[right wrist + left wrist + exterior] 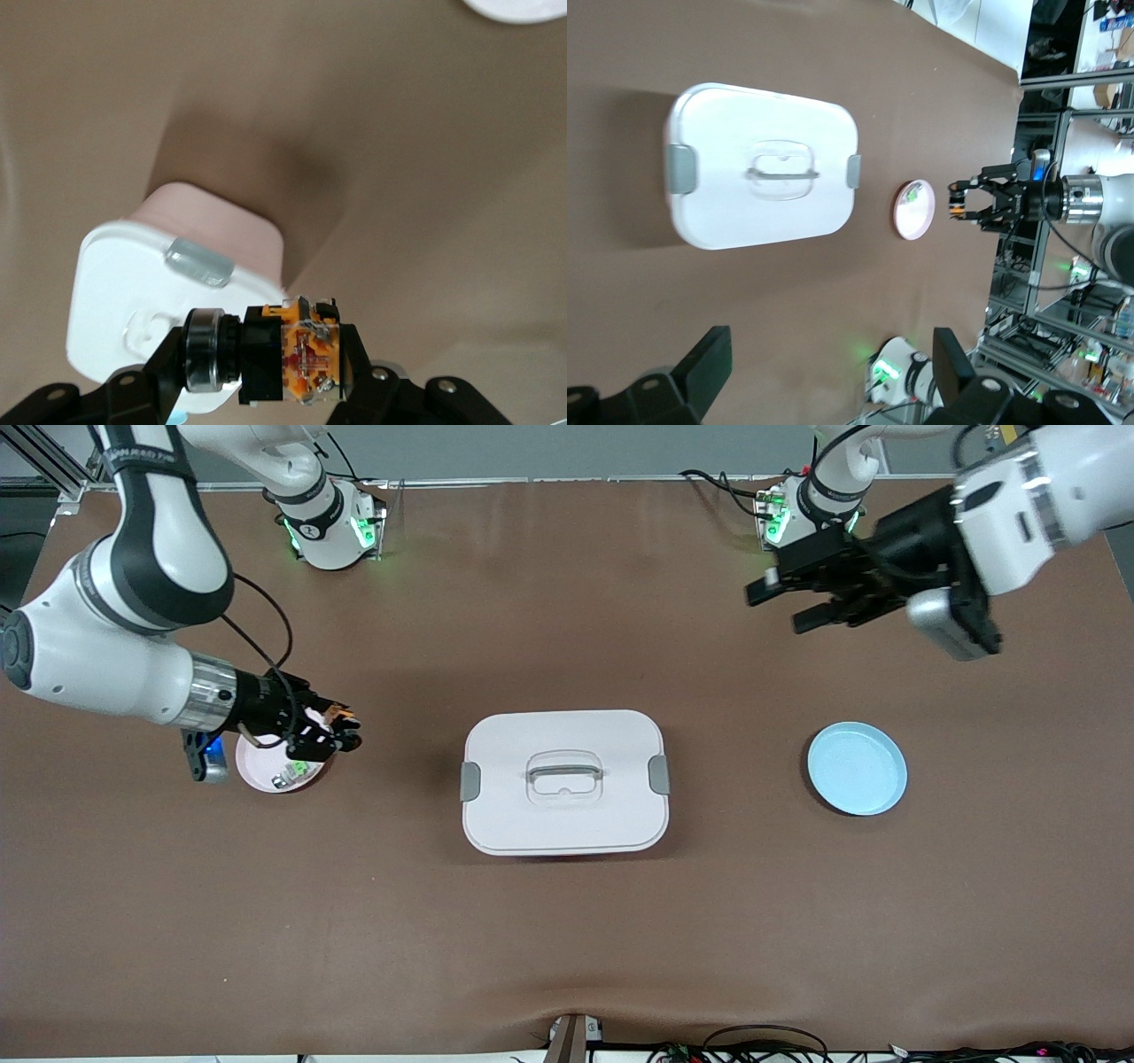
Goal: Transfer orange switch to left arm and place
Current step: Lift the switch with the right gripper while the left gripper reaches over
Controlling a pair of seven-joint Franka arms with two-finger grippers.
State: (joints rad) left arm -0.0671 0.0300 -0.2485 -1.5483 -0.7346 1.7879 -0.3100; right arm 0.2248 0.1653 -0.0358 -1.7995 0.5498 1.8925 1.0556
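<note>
My right gripper point(347, 728) is shut on the orange switch point(340, 712) and holds it high above the edge of a pink plate point(264, 776). In the right wrist view the switch point(306, 359) lies crosswise between the fingers, showing its black body, silver ring and orange part. The white box point(564, 781) with grey latches sits in the middle of the table; it also shows in the right wrist view point(124, 292) and in the left wrist view point(762, 164). My left gripper point(781, 605) is open and empty, in the air over bare table near its base.
A green-and-clear small switch point(298, 770) lies on the pink plate. A blue plate point(857, 768) sits toward the left arm's end, beside the box. The left wrist view shows the pink plate point(913, 209) and my right gripper point(957, 202).
</note>
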